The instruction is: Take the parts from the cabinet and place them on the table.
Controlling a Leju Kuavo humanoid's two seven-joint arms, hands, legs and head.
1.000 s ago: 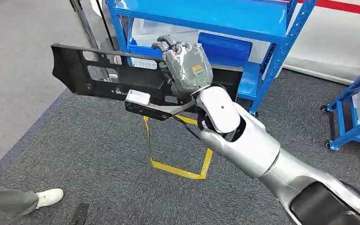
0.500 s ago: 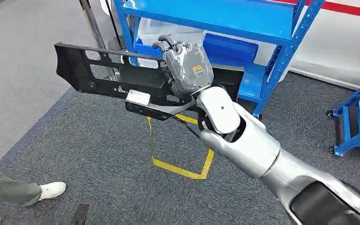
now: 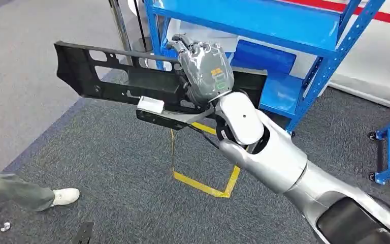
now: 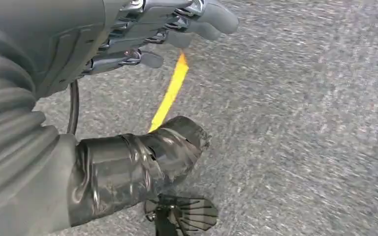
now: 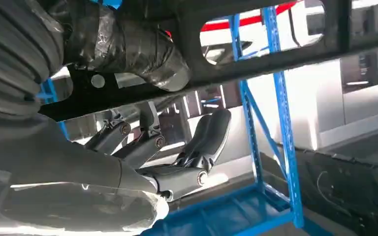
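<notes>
Head view: the right hand (image 3: 205,71) grips a long black part (image 3: 127,81) held level above the grey carpet (image 3: 106,168), its fingers (image 3: 180,43) wrapped over the top edge, with the blue cabinet (image 3: 284,30) at 1 o'clock behind it. Left wrist view: the left hand (image 4: 128,44) hangs over the carpet, its fingers (image 4: 211,19) loosely apart and holding nothing.

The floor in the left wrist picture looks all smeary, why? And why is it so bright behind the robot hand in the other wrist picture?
Left wrist view: the grey carpet and yellow tape line are streaked by motion blur. Right wrist view: the background past the blue rack is washed out white, so the black part and right robot hand look dark against it. Head view: evenly lit and sharp, except the slightly blurred person's leg.
</notes>
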